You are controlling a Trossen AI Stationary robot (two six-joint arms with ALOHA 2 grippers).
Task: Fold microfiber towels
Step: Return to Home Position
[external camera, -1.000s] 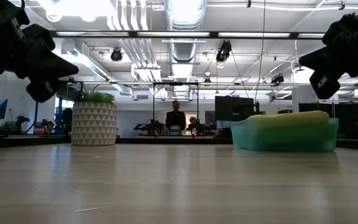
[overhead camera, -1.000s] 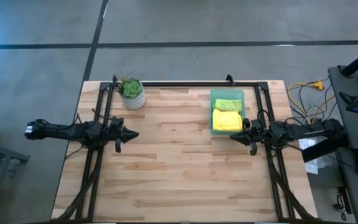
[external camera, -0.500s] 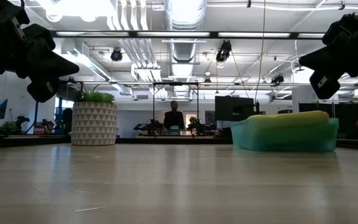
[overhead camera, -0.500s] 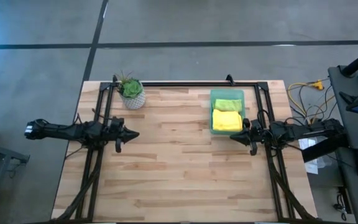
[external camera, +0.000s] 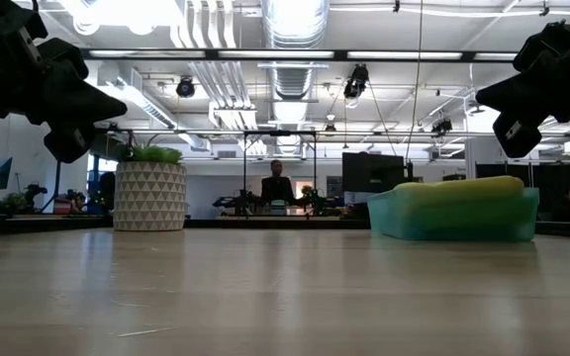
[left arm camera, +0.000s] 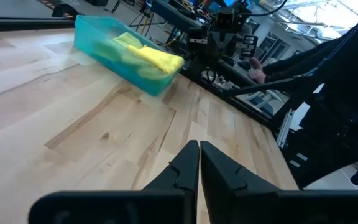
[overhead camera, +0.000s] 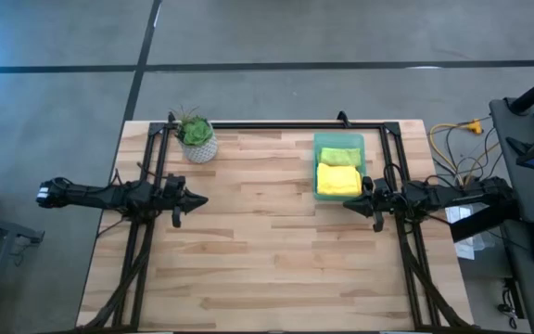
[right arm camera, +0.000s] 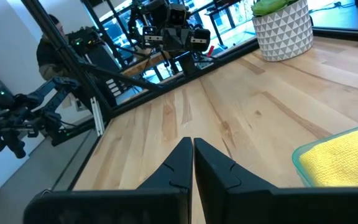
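A bright yellow towel [overhead camera: 337,179] and a lime green towel [overhead camera: 338,155] lie folded in a translucent green bin [overhead camera: 339,141] at the table's far right; the yellow one also shows in the left wrist view [left arm camera: 157,58] and the right wrist view [right arm camera: 344,160]. No teal towel shows. My left gripper [overhead camera: 199,199] is shut and empty above the table's left side. My right gripper [overhead camera: 347,203] is shut and empty just near of the bin.
A potted plant in a white patterned pot [overhead camera: 197,139] stands at the far left. A black frame [overhead camera: 276,124] runs along the table's far edge and sides. Bare wood [overhead camera: 267,250] spans the middle and near part. A person [external camera: 277,185] stands in the room behind.
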